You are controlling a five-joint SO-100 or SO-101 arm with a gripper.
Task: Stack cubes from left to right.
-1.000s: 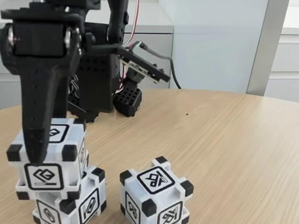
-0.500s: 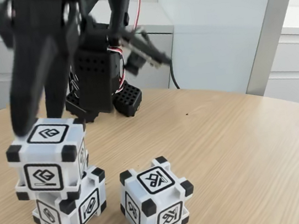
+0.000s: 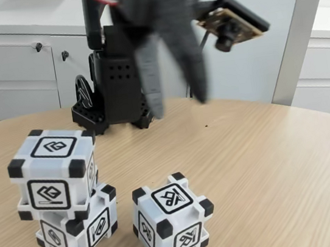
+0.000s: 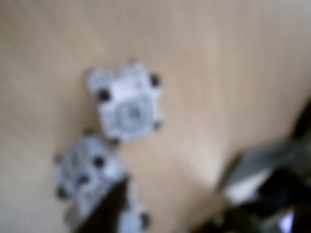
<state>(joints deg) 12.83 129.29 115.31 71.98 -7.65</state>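
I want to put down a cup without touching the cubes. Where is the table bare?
Bare table runs right of the single cube to the edge, and behind it toward the arm's base. The front left is crowded: the two-cube stack stands close beside the single cube.

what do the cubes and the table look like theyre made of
Cubes: apparently hard white plastic with black corner blocks, smooth and slightly matte; crisp moulded edges and printed black-framed glyphs suggest this. Table: light wood or wood-look laminate; fine straight grain lines with a soft sheen, so solid wood or veneer cannot be told apart.
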